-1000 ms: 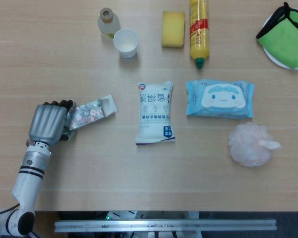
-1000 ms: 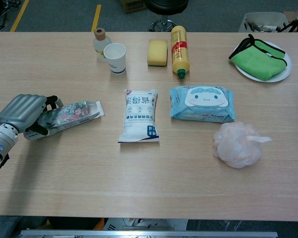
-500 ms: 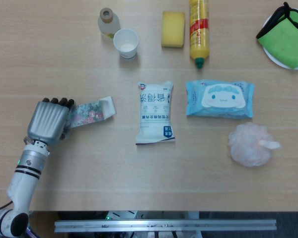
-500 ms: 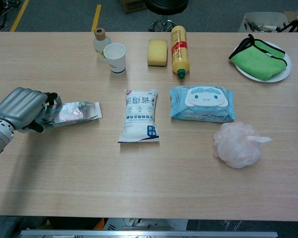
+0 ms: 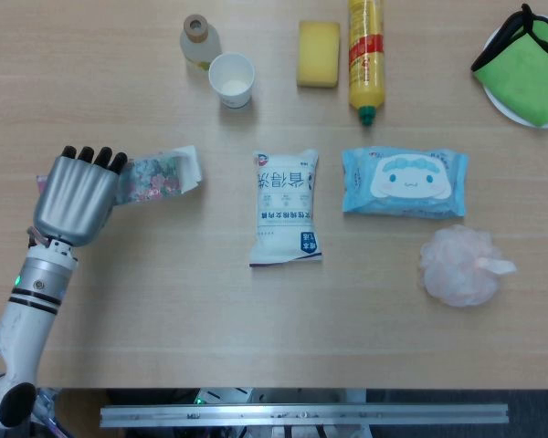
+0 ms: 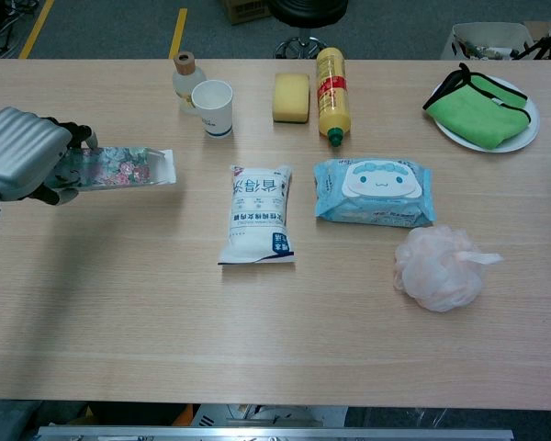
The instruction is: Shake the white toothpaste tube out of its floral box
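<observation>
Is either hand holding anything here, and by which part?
The left hand grips the floral box by one end; the open flap end points away from it. The right hand is not in view.

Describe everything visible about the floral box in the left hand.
The floral box is a long, narrow carton, apparently thin cardboard, printed with pink and green flowers on a pale ground. The left hand grips one end. It looks raised off the table, roughly level, its far end pointing toward the robot's right. That end is open, with a white flap folded out. No toothpaste tube shows at the opening. Nothing but the hand touches it.
</observation>
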